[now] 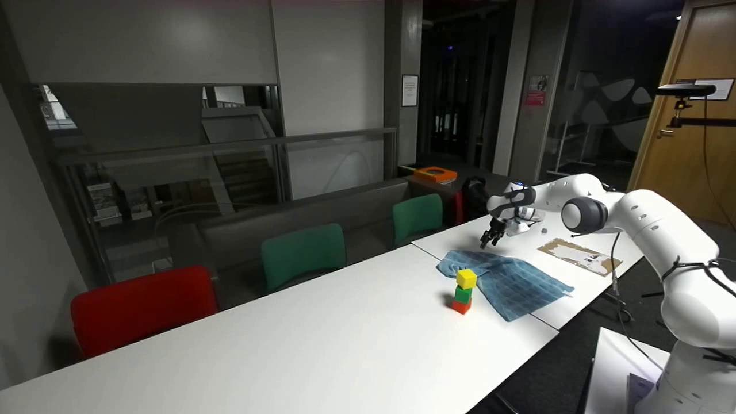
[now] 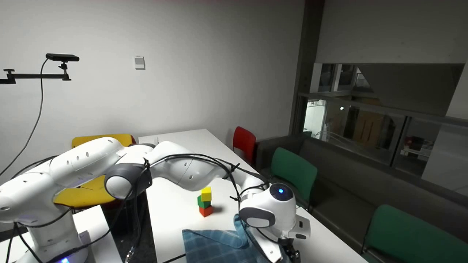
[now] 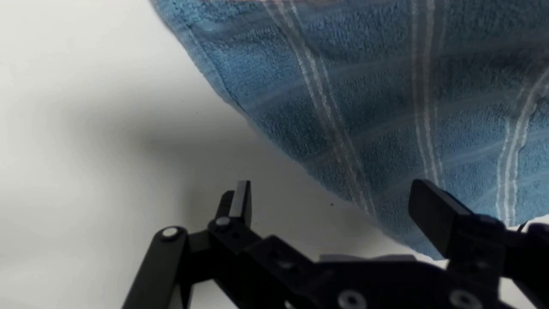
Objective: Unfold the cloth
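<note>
The blue checked cloth (image 1: 526, 287) lies on the white table in both exterior views. Its near part is spread flat, and its far part is narrower and folded over. A raised fold of the cloth (image 2: 223, 239) shows in an exterior view, partly hidden by the arm. My gripper (image 1: 490, 239) is above the table beside the far end of the cloth. In the wrist view the gripper (image 3: 331, 186) is open with nothing between its fingers. The cloth's edge (image 3: 300, 165) runs diagonally below. The right finger is over the cloth, the left finger over bare table.
A stack of yellow, green and red blocks (image 1: 463, 293) stands close beside the cloth, also visible in an exterior view (image 2: 205, 202). A torn cardboard piece (image 1: 579, 256) lies on the table's other side. Green chairs (image 1: 303, 256) line the far table edge.
</note>
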`<state>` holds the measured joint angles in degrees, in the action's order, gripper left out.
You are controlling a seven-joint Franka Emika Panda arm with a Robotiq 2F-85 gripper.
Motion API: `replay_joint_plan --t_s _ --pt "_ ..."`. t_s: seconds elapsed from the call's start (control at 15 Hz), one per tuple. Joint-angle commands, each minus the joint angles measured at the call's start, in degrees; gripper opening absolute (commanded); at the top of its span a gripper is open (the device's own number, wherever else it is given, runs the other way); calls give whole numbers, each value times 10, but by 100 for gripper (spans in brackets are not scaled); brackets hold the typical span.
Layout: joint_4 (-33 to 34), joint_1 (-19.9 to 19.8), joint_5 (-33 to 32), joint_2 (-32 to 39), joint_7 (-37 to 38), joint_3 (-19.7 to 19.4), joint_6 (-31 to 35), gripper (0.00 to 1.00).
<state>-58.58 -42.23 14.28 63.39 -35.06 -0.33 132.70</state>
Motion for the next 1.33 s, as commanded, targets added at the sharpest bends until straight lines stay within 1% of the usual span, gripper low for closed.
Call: replay_joint_plan --t_s 0.0,0.13,0.33,0.6,0.73,0.8,0.87,0.93,1.27 --pt "51 -6 -4 27 -35 10 -27 95" --pt "63 -6 -3 36 -43 11 -33 93" --pt "83 -5 -3 52 -48 10 -48 83" --pt "109 -5 -4 71 -46 8 -64 90" --pt "120 -5 -3 79 -47 8 -71 89" --pt "126 -5 -4 82 -46 7 -75 73" --pt "130 -4 -4 85 -46 7 -77 64" --pt "134 -4 -4 88 -45 7 -79 60" --pt "154 -4 -4 98 -42 5 -96 23"
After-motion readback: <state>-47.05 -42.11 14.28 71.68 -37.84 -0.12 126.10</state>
